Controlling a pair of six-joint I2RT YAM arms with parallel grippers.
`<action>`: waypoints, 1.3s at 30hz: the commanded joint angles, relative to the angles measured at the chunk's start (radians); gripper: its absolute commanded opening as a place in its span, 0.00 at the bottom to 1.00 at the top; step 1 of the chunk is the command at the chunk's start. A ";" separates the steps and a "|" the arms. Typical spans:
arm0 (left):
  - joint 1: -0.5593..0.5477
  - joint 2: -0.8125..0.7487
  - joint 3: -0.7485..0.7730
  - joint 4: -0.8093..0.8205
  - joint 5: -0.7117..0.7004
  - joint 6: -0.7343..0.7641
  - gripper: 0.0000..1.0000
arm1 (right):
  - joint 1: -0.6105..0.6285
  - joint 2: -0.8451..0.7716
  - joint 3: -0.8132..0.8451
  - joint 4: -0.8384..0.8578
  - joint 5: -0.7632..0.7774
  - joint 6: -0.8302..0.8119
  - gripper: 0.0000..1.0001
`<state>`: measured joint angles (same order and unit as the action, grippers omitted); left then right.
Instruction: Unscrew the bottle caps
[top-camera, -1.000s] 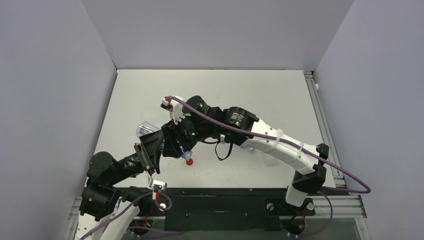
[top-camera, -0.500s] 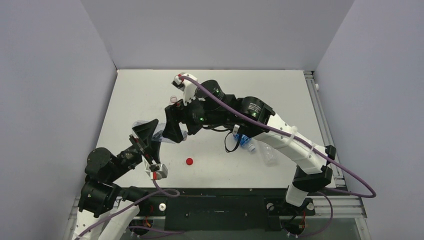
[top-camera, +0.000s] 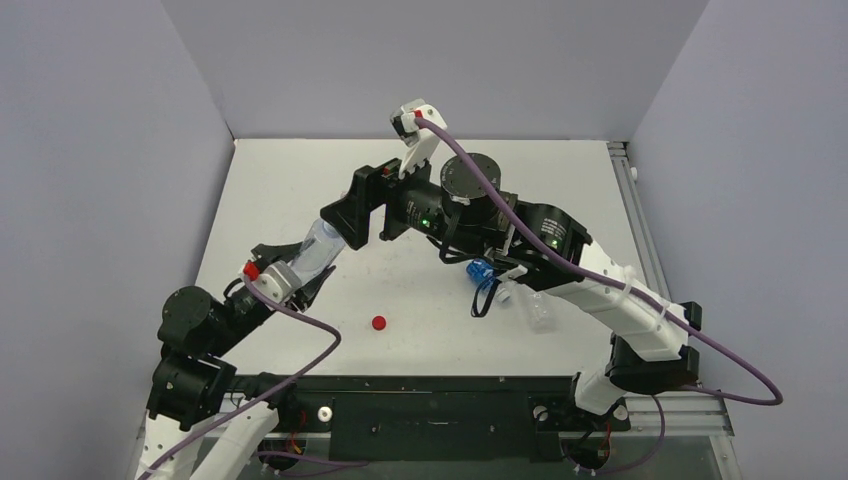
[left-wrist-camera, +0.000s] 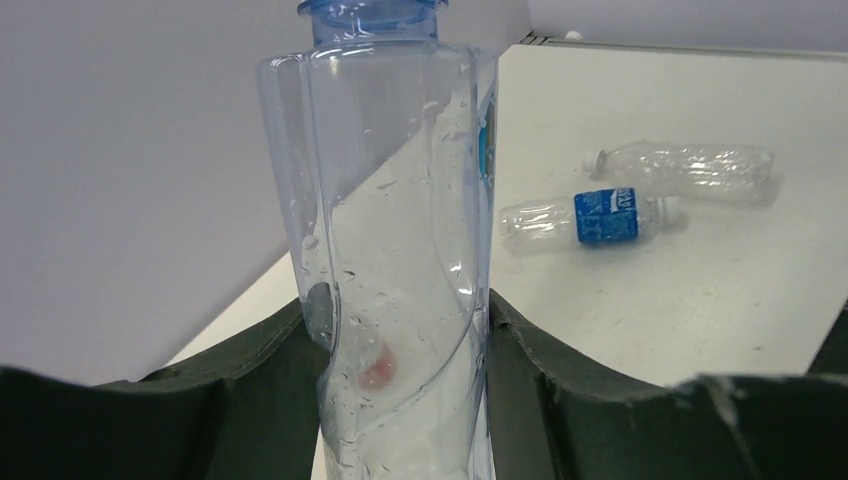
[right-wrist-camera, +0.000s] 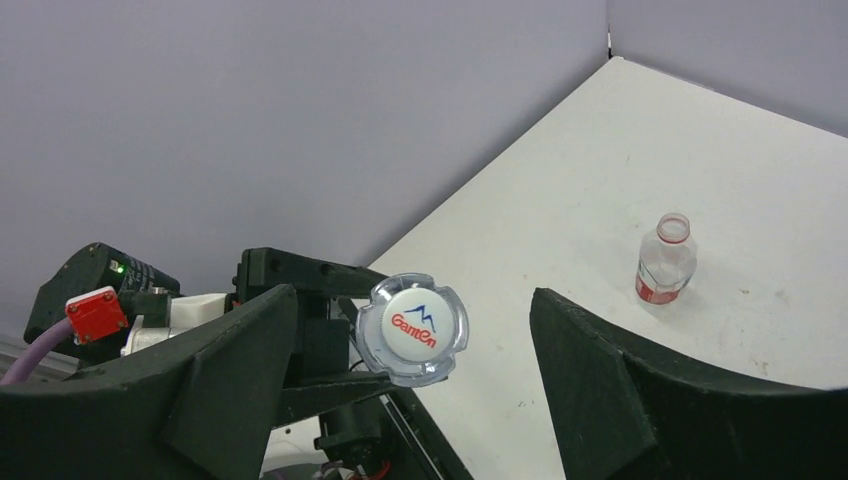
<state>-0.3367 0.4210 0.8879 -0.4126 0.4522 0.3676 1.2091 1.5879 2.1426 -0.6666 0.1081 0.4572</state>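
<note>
White tabletop (top-camera: 560, 180) | left gripper (left-wrist-camera: 400, 320) sat clenched on clear bottle (left-wrist-camera: 390, 150) | right gripper (right-wrist-camera: 412, 295) gaped either side of white cap (right-wrist-camera: 411, 325), screwed on we reckoned

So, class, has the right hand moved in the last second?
Yes. The right hand, close to the red cap before, has swung away from it toward the far wall.

Left arm (top-camera: 200, 330): folded at the near-left corner, forearm reaching forward and right. Left pincer (top-camera: 298, 268): jaws clamped on the body of a clear bottle (top-camera: 322, 243). Right arm (top-camera: 600, 290): stretched from near right across the centre, wrist turned toward the left arm. Right pincer (top-camera: 350, 212): jaws spread wide, gripping nothing.
</note>
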 joint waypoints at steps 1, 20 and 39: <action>0.006 0.026 0.047 0.076 -0.007 -0.238 0.33 | 0.028 0.042 0.043 0.081 0.051 -0.006 0.80; 0.005 0.014 0.040 0.157 0.063 -0.287 0.35 | 0.044 0.068 0.002 0.148 0.163 0.032 0.49; 0.005 0.041 0.053 0.205 0.051 -0.329 0.35 | 0.064 0.067 -0.030 0.227 0.154 0.079 0.29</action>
<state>-0.3344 0.4564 0.8970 -0.2787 0.4938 0.0586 1.2633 1.6901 2.1090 -0.4957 0.2234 0.5282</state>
